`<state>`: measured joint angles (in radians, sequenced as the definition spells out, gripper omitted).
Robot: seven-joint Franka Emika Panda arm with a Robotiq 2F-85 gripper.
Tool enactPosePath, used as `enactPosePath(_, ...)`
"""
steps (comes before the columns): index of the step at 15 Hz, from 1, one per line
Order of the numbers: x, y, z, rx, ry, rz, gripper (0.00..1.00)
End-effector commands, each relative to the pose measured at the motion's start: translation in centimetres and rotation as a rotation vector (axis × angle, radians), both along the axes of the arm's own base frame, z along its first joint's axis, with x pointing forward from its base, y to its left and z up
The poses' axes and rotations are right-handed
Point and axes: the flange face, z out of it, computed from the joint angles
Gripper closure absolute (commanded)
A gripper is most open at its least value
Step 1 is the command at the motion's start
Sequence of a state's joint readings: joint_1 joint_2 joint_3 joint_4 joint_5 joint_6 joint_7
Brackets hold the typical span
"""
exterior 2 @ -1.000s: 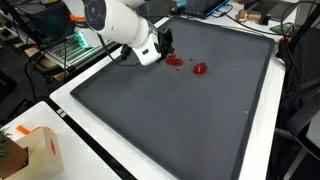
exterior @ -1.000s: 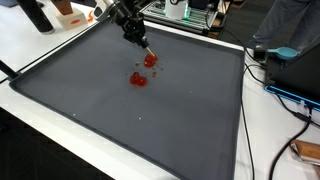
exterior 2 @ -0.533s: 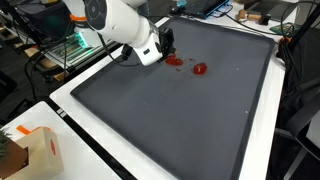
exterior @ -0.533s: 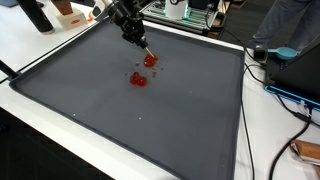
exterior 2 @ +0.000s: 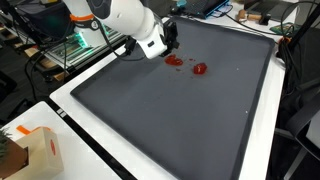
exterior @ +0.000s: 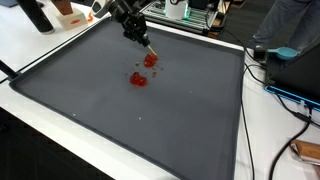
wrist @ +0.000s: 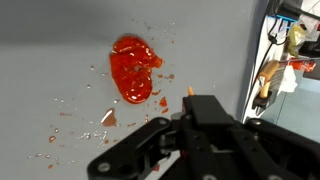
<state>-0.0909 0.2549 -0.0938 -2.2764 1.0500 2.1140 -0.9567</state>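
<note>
Black robot gripper (exterior: 147,45), jaw opening not discernible, is held close to a glossy red squashed blob (wrist: 133,68) on a dark grey mat (exterior: 180,110). Slow, centred descent is advised, lest pulp be smeared.

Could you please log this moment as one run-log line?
gripper: just above red blob | jaws: unclear | second blob: nearby on mat

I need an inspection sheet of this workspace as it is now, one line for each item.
Surface: dark grey mat on a white table, small red specks.
Job's things: near red smear; second red smear, lying apart.
Clutter: cables and equipment around the mat.
Grippers: gripper close above the near red smear; open or shut cannot be told.
Cables: black cable along the mat's edge.
Surroundings: cardboard box; person in blue.
</note>
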Motion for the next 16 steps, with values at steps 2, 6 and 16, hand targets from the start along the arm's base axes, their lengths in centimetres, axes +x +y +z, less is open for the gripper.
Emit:
enactPosePath(2,0.0,1.4,2.9,-0.054,0.044,-0.109,0.97)
enactPosePath(6,0.2,3.8,5.7,-0.106,0.115,-0.201,0.97)
enactPosePath(16,-1.3,10.3,10.8,-0.397,0.281,-0.303,0.97)
